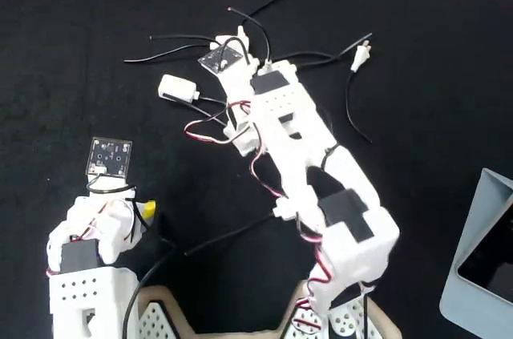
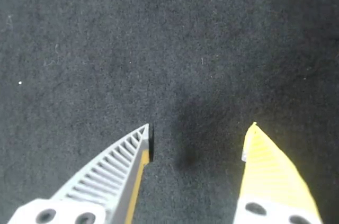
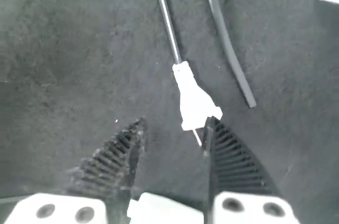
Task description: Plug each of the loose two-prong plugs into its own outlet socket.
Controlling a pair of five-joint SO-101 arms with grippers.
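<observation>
Left wrist view looks down on the left gripper [image 2: 201,125], held low over the bare black cloth [image 2: 106,33]. Its grey and yellow fingers are spread wide with nothing between them. In the high view the left arm [image 1: 88,251] sits folded close to its base at the near left of the table, and a grey box [image 1: 473,275] stands at the near right edge. The right arm [image 1: 304,163] stretches toward the far middle. The right gripper [image 3: 175,122] is also spread, one black finger on either side of a white two-prong plug [image 3: 193,102] that lies flat on the cloth. The plug's prongs point back at the gripper and sit just beside one fingertip, not pinched. Its black cord [image 3: 165,17] runs away from the gripper, with a loose black cable [image 3: 225,38] alongside. A white socket block [image 1: 178,87] lies left of the right arm's wrist. Farther off to the right lies a second white plug [image 1: 361,54].
</observation>
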